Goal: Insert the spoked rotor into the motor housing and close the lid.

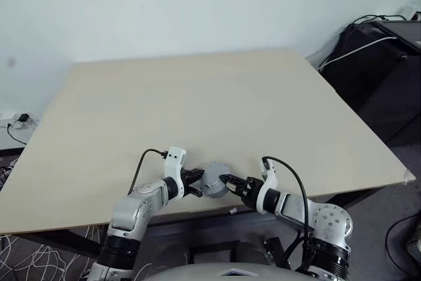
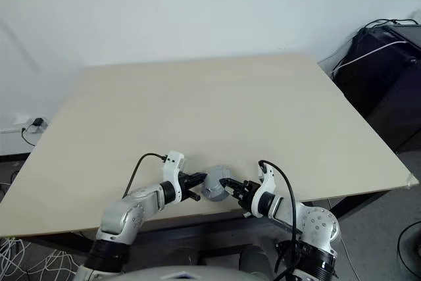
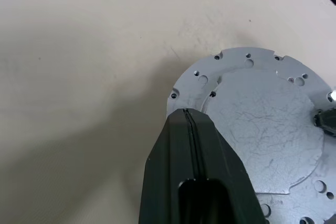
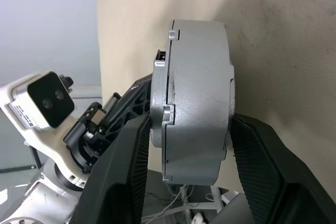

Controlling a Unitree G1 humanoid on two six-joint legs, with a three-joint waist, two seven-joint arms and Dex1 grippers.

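The desk (image 1: 197, 103) is spreading wide and pale under both arms, and nearly all of its surface is lying bare. At its near edge a grey round assembly (image 1: 215, 180), which I am taking to be the motor housing with its lid already on, is sitting between the two arms. No copper windings or spoked rotor are showing, so judging from that the rotor is probably already inside, though I cannot confirm it.

The right end effector (image 4: 181, 161) is spread partway and gripping the housing, one finger against each flat face, with the piece standing on edge in the right wrist view. The left end effector (image 3: 189, 129) has its fingers pressed together, their tip resting on or just over the lid's flat face (image 3: 262, 129); whether it is actually touching I cannot tell.

What may go wrong: the lid's seam appears to be sitting slightly stepped near the small tabs on the rim, so if the left tip is pushing off-centre the lid may be cocking rather than seating. The piece is also hanging near the desk's edge, and a slip from the right grip could be sending it to the floor.

The right wrist view is giving the housing's side profile, seam and tabs, plus the left wrist camera (image 4: 44, 100) behind it. The left wrist view is giving the lid's face with its ring of small holes, which the head views are rendering as a plain grey disc.
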